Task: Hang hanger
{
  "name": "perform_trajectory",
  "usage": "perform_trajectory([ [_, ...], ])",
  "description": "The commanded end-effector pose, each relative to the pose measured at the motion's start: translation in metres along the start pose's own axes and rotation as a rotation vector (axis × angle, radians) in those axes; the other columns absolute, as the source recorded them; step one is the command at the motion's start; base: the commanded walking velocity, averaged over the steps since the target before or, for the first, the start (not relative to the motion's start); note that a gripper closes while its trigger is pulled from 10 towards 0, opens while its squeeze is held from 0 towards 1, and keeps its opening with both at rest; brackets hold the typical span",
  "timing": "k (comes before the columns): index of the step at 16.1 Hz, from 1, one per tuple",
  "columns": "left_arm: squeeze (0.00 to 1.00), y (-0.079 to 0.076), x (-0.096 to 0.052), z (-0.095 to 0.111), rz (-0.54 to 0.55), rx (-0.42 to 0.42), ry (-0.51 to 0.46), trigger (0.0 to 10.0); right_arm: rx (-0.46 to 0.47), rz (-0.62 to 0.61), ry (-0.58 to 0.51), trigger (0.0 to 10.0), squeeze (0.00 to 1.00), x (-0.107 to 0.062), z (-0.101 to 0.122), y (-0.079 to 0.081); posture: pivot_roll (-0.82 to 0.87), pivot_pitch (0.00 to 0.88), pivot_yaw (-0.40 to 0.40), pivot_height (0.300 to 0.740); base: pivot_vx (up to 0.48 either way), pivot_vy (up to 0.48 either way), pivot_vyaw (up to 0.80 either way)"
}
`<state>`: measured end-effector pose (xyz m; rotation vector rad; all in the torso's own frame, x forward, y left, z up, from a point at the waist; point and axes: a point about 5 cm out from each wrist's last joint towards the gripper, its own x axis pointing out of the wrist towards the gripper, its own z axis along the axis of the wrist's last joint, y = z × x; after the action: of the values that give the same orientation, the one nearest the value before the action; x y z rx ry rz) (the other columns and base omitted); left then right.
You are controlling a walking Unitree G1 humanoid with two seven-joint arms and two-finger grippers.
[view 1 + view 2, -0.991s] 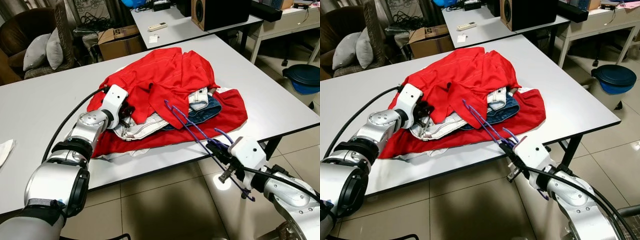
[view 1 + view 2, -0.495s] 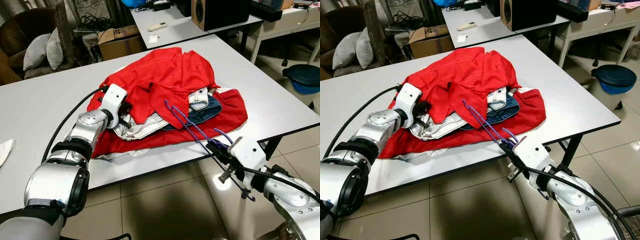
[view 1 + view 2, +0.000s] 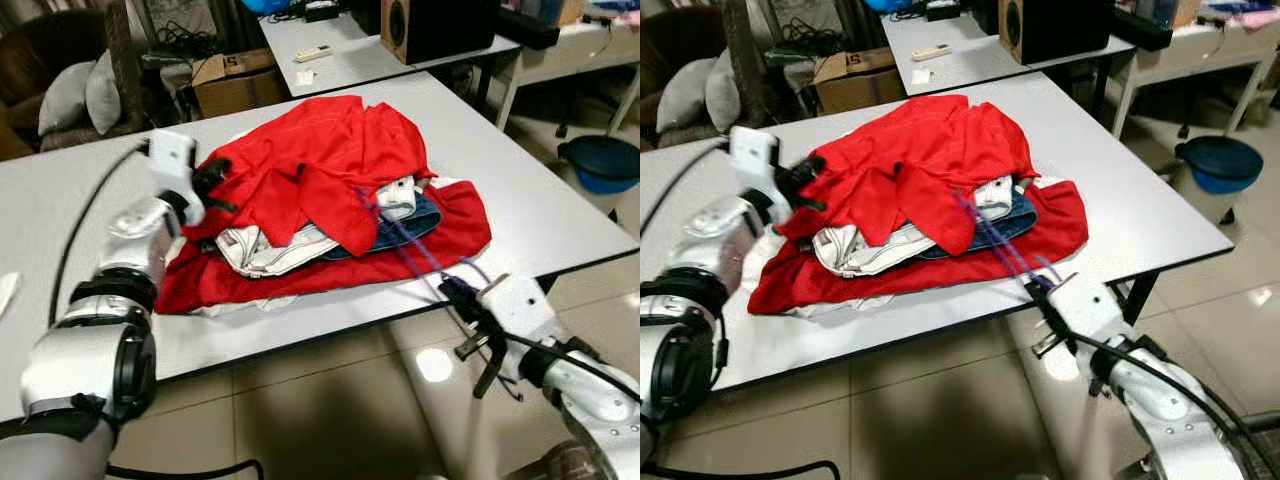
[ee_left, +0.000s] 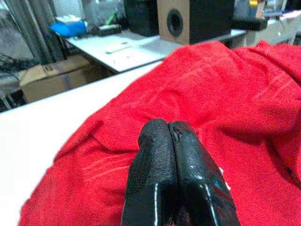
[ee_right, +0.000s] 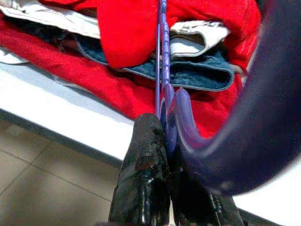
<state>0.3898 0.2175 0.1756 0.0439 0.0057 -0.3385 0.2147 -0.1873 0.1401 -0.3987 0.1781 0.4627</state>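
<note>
Left gripper (image 3: 215, 178) is now lifting clear of the white garment, fingers pressed together, empty, over the crumpled red shirt (image 3: 320, 160). Right gripper (image 3: 452, 292) is clamping the thin purple plastic hanger (image 3: 405, 245), extending over the clothes pile on the white table (image 3: 540, 210).

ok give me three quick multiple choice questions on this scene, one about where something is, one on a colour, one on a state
1. Where is the clothes pile?
A. on the floor
B. on the white table
C. on the armchair

2. What colour is the hanger?
A. purple
B. green
C. white

3. What state is the right hand in?
A. open above the pile
B. shut with nothing in it
C. shut on the hanger

Answers: 1 B, the heap lies on the tabletop; 2 A, its thin frame is purple against the red cloth; 3 C, the right wrist view shows the black fingers clamped on its hook.
</note>
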Motion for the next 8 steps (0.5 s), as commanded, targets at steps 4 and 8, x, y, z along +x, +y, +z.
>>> perform_trajectory([
  [4,0.0,-0.031,-0.006,-0.037,-0.064,0.082,0.073,10.0,0.059,-0.117,-0.026,10.0,0.0,0.004,0.003,-0.002,-0.16,0.0,0.074,0.74,0.0,0.0,0.0],
  [8,0.0,-0.072,-0.032,-0.054,-0.013,0.049,-0.062,10.0,0.226,-0.244,-0.007,10.0,0.0,-0.005,-0.011,0.016,-0.17,0.0,0.081,0.74,0.0,0.12,-0.57],
])
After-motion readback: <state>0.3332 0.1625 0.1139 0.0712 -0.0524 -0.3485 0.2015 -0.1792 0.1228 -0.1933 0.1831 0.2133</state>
